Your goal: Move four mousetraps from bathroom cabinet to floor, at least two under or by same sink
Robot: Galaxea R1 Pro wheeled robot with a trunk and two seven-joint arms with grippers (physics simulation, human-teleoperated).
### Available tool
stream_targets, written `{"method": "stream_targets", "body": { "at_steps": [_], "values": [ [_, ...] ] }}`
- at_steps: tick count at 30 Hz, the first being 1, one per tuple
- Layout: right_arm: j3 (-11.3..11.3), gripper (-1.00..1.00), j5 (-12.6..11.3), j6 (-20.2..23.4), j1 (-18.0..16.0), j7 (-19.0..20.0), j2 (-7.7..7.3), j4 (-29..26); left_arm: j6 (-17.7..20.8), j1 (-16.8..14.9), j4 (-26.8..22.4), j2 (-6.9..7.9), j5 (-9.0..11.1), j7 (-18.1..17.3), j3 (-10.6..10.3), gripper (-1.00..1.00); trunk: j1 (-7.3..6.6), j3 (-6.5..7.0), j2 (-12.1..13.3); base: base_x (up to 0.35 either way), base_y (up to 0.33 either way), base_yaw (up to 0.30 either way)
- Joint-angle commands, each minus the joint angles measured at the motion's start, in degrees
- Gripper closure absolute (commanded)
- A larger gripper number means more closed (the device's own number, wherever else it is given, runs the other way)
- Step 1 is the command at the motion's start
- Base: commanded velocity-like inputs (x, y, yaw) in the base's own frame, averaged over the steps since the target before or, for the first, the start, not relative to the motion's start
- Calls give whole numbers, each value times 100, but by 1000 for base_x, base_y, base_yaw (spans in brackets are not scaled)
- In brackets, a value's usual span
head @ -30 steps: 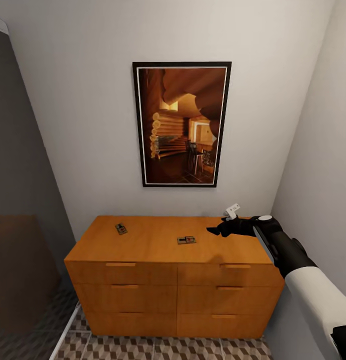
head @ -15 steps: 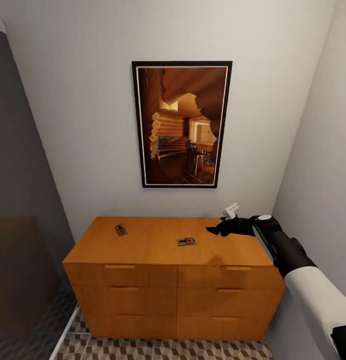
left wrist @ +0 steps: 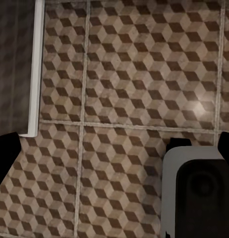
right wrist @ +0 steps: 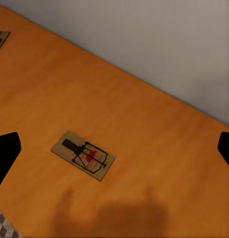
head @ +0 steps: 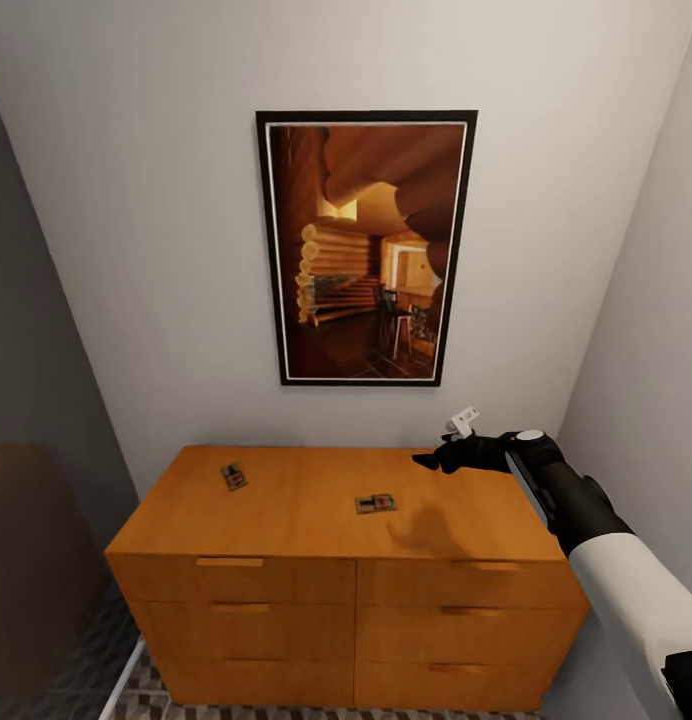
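The bathroom floor (left wrist: 119,74), with its cube-pattern tiles, lies below the left arm's camera; dark tips at the frame's edges suggest those jaws are spread, but I cannot tell for sure. In the head view, the orange-brown cabinet (head: 286,600) stands against the wall, its smooth top serving as the surface. The right gripper (head: 428,461) hovers over the right part of that surface with its jaws released and nothing between them.

Two mousetraps show. The nearer mousetrap (head: 375,503) lies flat just ahead of and below the jaws, toward the robot's left, its long axis running roughly along the cabinet's width; in the right wrist view (right wrist: 83,155) it sits between the two spread tips. The right arm is plainly the nearer one. The farther mousetrap (head: 233,476) lies well apart, toward the surface's left end. Behind, a framed picture (head: 366,248) hangs on the wall.
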Motion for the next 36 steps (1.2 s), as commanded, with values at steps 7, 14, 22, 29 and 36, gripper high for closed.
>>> {"method": "stream_targets", "body": {
  "at_steps": [7, 14, 22, 29, 36],
  "values": [
    [5, -100, 45, 12, -2, 29, -3, -3, -32, -5, 18, -3, 20, 13, -48, -100, 3, -47, -5, 49, 0, 0],
    [5, -100, 45, 11, -2, 29, -3, 7, -32, 0, 20, -3, 20, 13, -48, -100, 3, -107, -5, 5, 0, 0],
    [5, -100, 45, 13, -2, 29, -3, 15, -32, -3, 21, 2, 20, 13, -48, -100, 3, -179, -5, 0, 0, 0],
    [5, -100, 45, 11, -2, 29, -3, 16, -32, -1, 23, 5, 20, 13, -48, -100, 3, -242, -5, 0, 0, 0],
    [5, -100, 45, 15, -2, 29, -9, 16, -32, 1, 23, 5, 20, 13, -48, -100, 3, -306, -5, 0, 0, 0]
  ]
}}
